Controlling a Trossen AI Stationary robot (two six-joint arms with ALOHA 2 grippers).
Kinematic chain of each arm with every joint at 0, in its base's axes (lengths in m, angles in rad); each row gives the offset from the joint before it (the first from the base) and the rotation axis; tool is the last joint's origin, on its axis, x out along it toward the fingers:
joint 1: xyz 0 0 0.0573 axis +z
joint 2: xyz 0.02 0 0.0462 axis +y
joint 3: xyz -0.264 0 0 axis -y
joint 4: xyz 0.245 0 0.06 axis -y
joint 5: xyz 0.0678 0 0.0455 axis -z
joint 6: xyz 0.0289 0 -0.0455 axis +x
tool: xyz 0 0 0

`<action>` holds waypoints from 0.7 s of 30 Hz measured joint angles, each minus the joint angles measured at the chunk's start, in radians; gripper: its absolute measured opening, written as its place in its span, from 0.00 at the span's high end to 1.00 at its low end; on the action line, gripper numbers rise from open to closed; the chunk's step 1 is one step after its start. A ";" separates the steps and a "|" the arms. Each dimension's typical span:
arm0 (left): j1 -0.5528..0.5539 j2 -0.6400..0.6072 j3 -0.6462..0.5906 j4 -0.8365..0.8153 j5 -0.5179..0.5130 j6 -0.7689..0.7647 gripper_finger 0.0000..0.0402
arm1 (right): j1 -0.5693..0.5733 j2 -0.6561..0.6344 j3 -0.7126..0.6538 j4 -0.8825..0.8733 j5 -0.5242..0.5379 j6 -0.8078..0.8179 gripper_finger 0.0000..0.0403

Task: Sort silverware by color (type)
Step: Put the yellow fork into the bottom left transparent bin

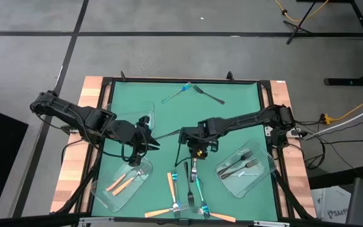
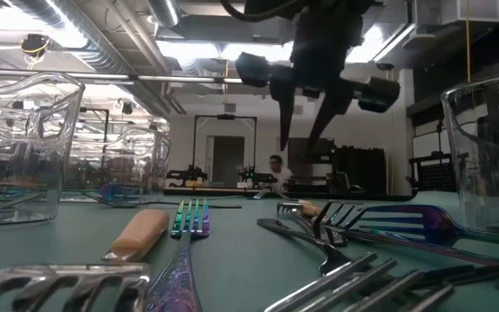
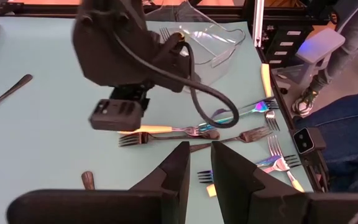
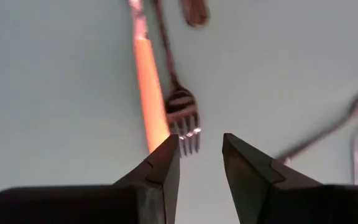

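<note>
Below the right gripper [image 1: 194,153], fingers narrowly parted and empty, loose forks [image 1: 191,189] remain unsorted; two trays [image 1: 249,180] already hold several; left gripper [image 1: 151,142] waits nearby.

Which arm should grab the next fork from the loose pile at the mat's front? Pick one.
Right. The right gripper hangs open directly above the loose forks, a dark fork and an orange-handled fork just beyond its fingers. The left gripper, also open, sits off to the side, near the orange forks' tray.
</note>
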 joint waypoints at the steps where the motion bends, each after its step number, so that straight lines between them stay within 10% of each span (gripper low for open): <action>1: 0.000 0.000 0.000 0.000 0.000 0.000 0.85 | 0.001 0.008 0.000 0.006 -0.001 -0.006 0.72; 21: -0.002 0.000 0.000 -0.013 0.001 0.000 0.85 | 0.043 0.110 -0.001 -0.003 -0.100 -0.001 0.72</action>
